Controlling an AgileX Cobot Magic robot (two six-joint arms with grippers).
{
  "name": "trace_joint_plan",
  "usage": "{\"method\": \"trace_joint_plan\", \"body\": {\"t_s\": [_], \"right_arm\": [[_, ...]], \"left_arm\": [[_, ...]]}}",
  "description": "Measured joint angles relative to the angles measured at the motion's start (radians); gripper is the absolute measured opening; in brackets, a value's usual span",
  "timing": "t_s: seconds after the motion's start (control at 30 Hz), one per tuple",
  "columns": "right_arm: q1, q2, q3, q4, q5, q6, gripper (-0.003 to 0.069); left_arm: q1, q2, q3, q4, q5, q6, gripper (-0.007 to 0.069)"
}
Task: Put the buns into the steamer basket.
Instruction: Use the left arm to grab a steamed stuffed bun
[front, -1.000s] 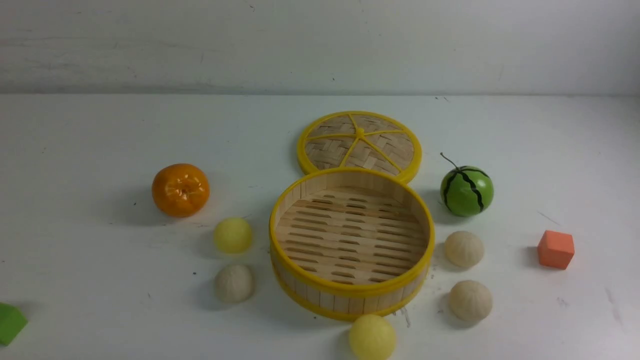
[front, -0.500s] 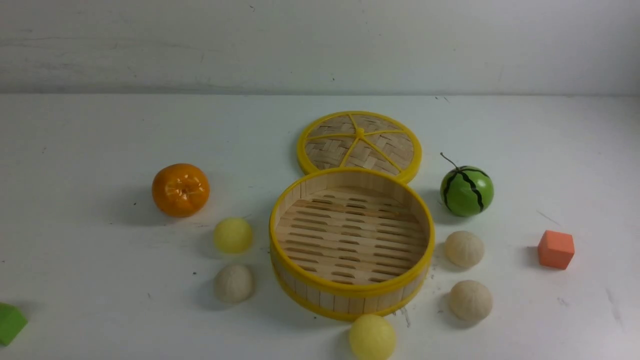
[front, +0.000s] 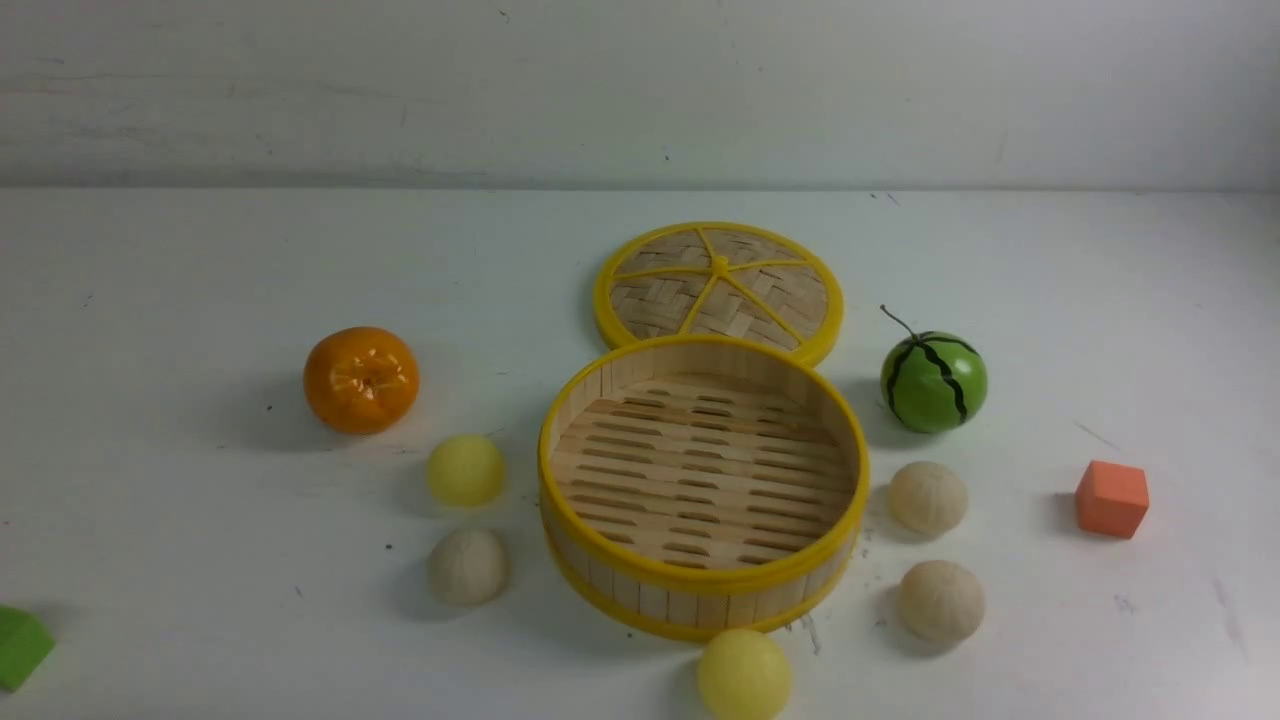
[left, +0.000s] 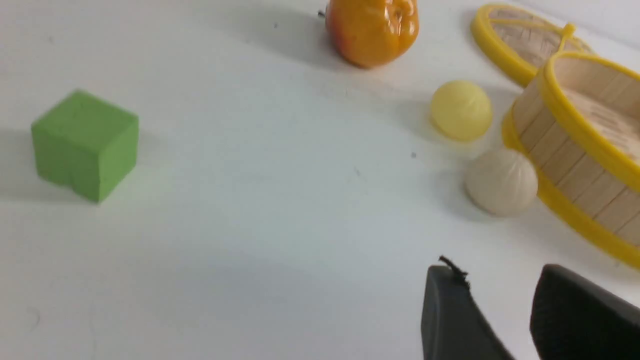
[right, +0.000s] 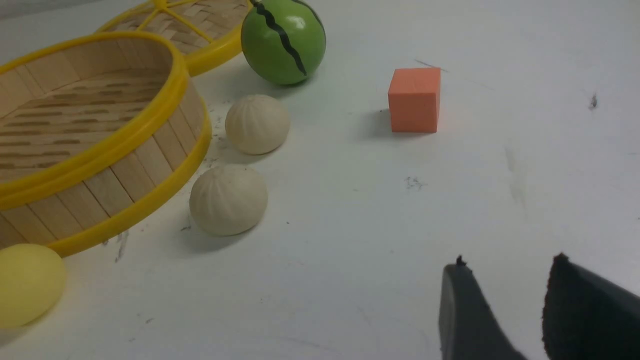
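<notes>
The left jaws and right jaws each stand parted, holding nothing. On the tabletop (front: 180, 270), outside the steamer basket (front: 700, 605): a yellow bun (front: 744, 674) just in front, a cream bun (front: 468, 566) and second yellow bun (front: 465, 469) left, two cream buns (front: 940, 600) right; lid (front: 718, 285) just behind

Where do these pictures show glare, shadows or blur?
Front view: glare on the orange, with a soft shadow falling to its left. Right wrist view: a bright highlight on the watermelon ball; the right fingers are dark and out of focus. Left wrist view: the left fingers are likewise blurred.
</notes>
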Motion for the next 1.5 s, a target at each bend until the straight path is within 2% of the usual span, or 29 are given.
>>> {"method": "trace_joint_plan", "body": {"t_s": [0.2,0.33,0.43,0.53,0.57,0.6,0.63,0.73,0.77,0.83,0.93,0.97,1.03,1.07,1.23,1.5], "right_arm": [[0.000,0.000,0.000,0.000,0.000,0.000,0.0239],[0.000,0.000,0.000,0.000,0.000,0.000,0.0239],[0.000,0.000,0.000,0.000,0.000,0.000,0.0239],[0.000,0.000,0.000,0.000,0.000,0.000,0.0239],[0.000,0.000,0.000,0.000,0.000,0.000,0.0239],[0.000,0.000,0.000,0.000,0.000,0.000,0.0239],[0.000,0.000,0.000,0.000,0.000,0.000,0.0239],[0.000,0.000,0.000,0.000,0.000,0.000,0.0239],[0.000,0.000,0.000,0.000,0.000,0.000,0.0239],[0.000,0.000,0.000,0.000,0.000,0.000,0.0239],[0.000,0.000,0.000,0.000,0.000,0.000,0.0239],[0.000,0.000,0.000,0.000,0.000,0.000,0.0239],[0.000,0.000,0.000,0.000,0.000,0.000,0.0239],[0.000,0.000,0.000,0.000,0.000,0.000,0.0239],[0.000,0.000,0.000,0.000,0.000,0.000,0.0239],[0.000,0.000,0.000,0.000,0.000,0.000,0.0239]], "left_arm": [[0.000,0.000,0.000,-0.167,-0.221,-0.158,0.0238],[0.000,0.000,0.000,-0.197,-0.333,-0.194,0.0232],[-0.007,0.005,-0.012,-0.200,-0.341,-0.250,0.0192],[-0.048,0.091,-0.137,-0.171,-0.241,-0.309,0.0062],[-0.055,0.106,-0.148,-0.164,-0.220,-0.309,0.0053],[-0.086,0.165,-0.236,-0.135,-0.118,-0.306,-0.0006],[-0.090,0.184,-0.260,-0.126,-0.103,-0.303,-0.0011],[-0.165,0.398,-0.472,-0.078,0.222,-0.221,-0.0013],[-0.169,0.411,-0.497,-0.076,0.241,-0.214,-0.0013],[-0.206,0.581,-0.624,-0.063,0.457,-0.120,-0.0013],[-0.223,0.796,-0.761,-0.048,0.633,0.041,-0.0013],[-0.222,0.810,-0.768,-0.046,0.633,0.049,-0.0013],[-0.223,1.009,-0.847,-0.042,0.673,0.131,-0.0013],[-0.223,1.009,-0.853,-0.042,0.673,0.134,-0.0013],[-0.247,1.334,-0.995,-0.050,0.645,0.185,-0.0013],[-0.262,1.561,-1.175,-0.099,0.646,0.212,-0.0013]]}}
